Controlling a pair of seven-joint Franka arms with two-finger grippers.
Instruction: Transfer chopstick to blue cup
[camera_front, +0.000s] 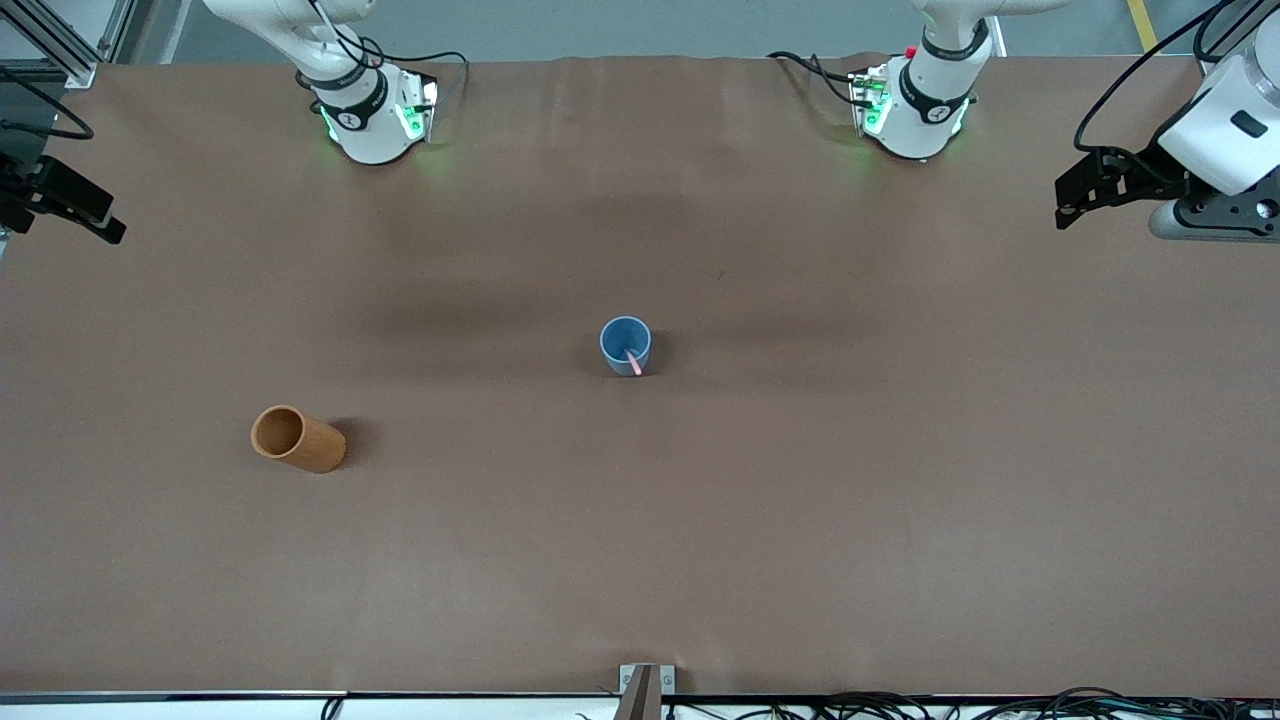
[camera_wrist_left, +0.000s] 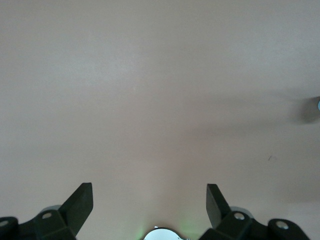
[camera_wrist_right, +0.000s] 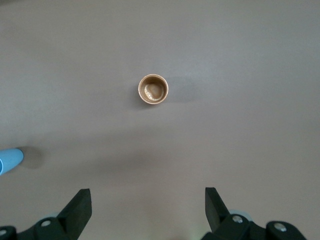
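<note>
- Chopstick (camera_front: 634, 362): thin pink stick, standing tilted inside the blue cup (camera_front: 625, 345), its upper end leaning on the cup's rim on the side nearer the front camera and poking a little past it.
- Blue cup: small, plain, slightly tapered, round rim, upright near the middle of the brown table (camera_front: 800, 500); only an edge of it shows in the left wrist view (camera_wrist_right: 9, 161).
- Orange-brown cylindrical cup (camera_front: 297, 438): upright, nothing in it, well apart from the blue cup, toward the right arm's end of the table and nearer the front camera than the blue cup; right wrist view looks straight down into it (camera_wrist_right: 153, 89).
- Left gripper (camera_front: 1085, 195): up in the air over the left arm's end of the table, well away from the blue cup, fingers (camera_wrist_left: 80, 205) spread wide, holding nothing; arm waits.
- Right gripper (camera_front: 75, 210): over the right arm's end of the table, well away from the blue cup, fingers (camera_wrist_right: 79, 207) spread wide, holding nothing; arm waits.
</note>
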